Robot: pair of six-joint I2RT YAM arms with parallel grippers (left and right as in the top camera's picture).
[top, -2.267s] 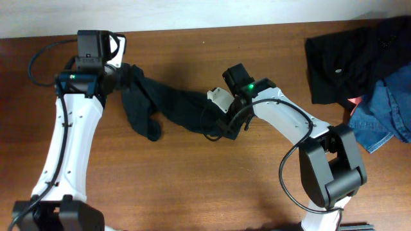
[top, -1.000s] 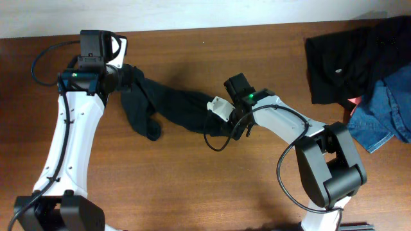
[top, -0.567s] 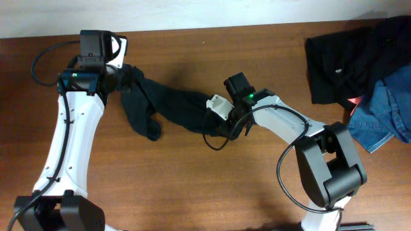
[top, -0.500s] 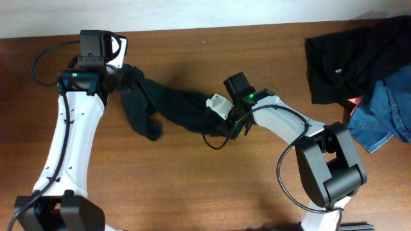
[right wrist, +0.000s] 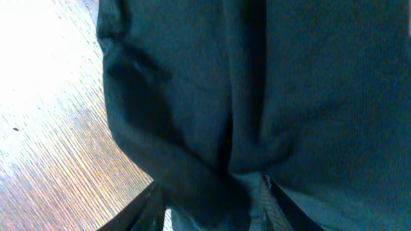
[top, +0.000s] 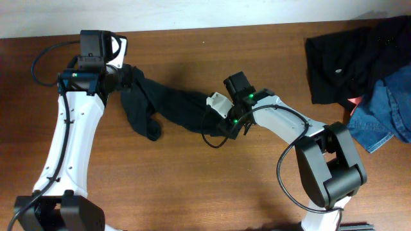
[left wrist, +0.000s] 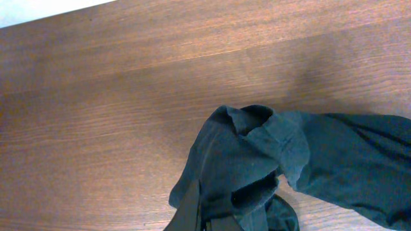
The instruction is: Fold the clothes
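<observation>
**Worktop** (top: 192,186): brown wood, bearing everything.

**T-shirt** (top: 173,106): black, twisted into a rope left of centre. It runs from the left gripper (top: 124,78) to the right gripper (top: 223,126), with one loose lobe lying beside the left arm. It is well apart from the heap (top: 350,58) of other clothes at the far right. Judged light, thin and limp, it will likely sag, bunch and drag on the wood. It is best taken at a hem or shoulder seam, not mid-cloth.

**Left gripper:** jaws closed on a bunched end.

**Right gripper:** jaws straddle a fold at the other end. Whether they pinch it cannot be told.
</observation>
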